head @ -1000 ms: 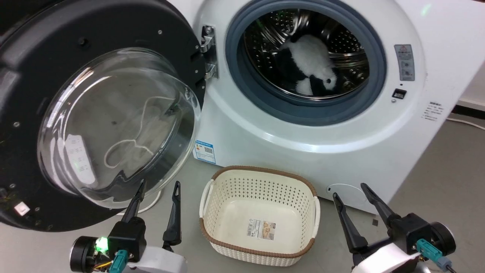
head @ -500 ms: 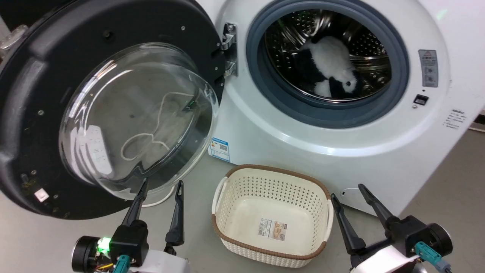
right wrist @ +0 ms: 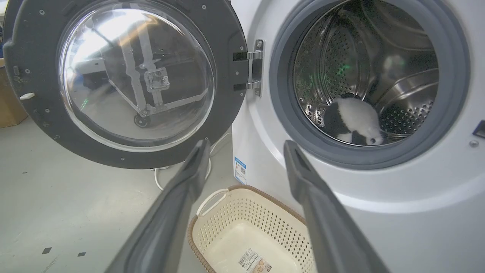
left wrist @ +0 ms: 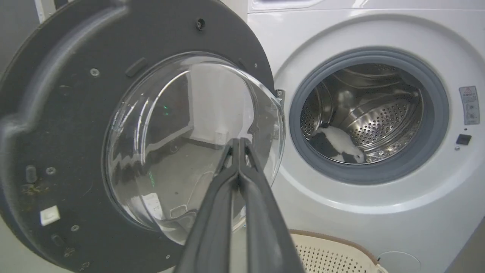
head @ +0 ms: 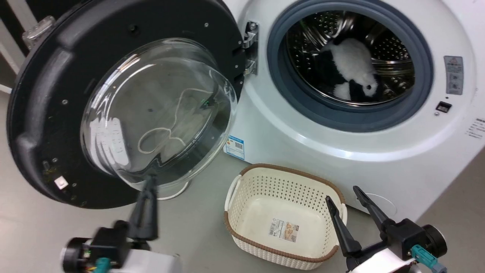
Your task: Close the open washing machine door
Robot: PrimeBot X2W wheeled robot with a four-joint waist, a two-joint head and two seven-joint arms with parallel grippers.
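Plainly wide open, the washing machine door (head: 45,98) hangs on its metal hinge (head: 250,49), left of the grey rubber-ringed drum opening (head: 282,89).
Its top edge is cut off in the head view, and reflections cloud the bulging clear glass window (head: 159,94) inside the wide black rim; a pale cord (head: 161,133) shows through it. The left gripper (left wrist: 238,141) is blurred in the head view; its wrist view shows both dark fingers pressed together on nothing, in front of the glass, contact unclear. The right gripper (head: 341,193) has its fingers apart beside a cream perforated basket (head: 265,189) with a brown woven rim, its label unreadable. A black-and-white plush toy (head: 354,64) lies in the punched steel drum, partly hidden.
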